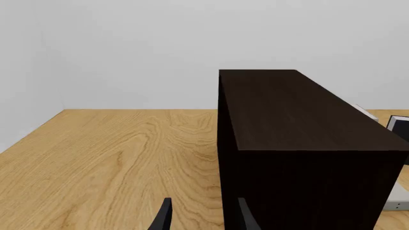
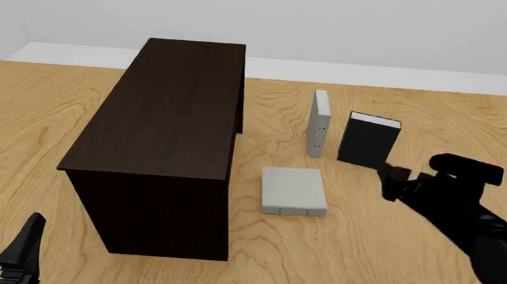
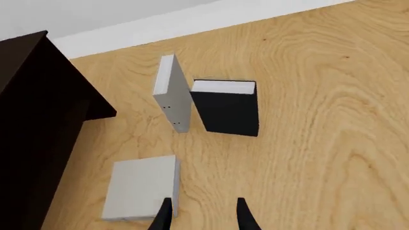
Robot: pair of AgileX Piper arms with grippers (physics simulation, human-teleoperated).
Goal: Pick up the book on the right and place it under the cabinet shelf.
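Note:
The thin light-grey book (image 2: 318, 123) stands upright right of the dark cabinet shelf (image 2: 165, 129), spine dots facing me; it also shows in the right wrist view (image 3: 174, 96). A thicker black book (image 2: 368, 140) stands just right of it. A near-identical second grey book (image 2: 294, 190) lies flat, nearer to me. My right gripper (image 2: 387, 180) is open and empty, in the air right of the flat book and in front of the black book; its fingers (image 3: 243, 215) point toward the books. My left gripper (image 2: 1, 231) is open and empty at the near left, beside the cabinet's end (image 1: 307, 124).
The wooden table (image 2: 388, 258) ends at a white back wall. The cabinet's near end panel (image 2: 172, 217) stands close to my left gripper. The black book (image 3: 227, 108) and the flat grey book (image 3: 141, 187) lie ahead of my right gripper.

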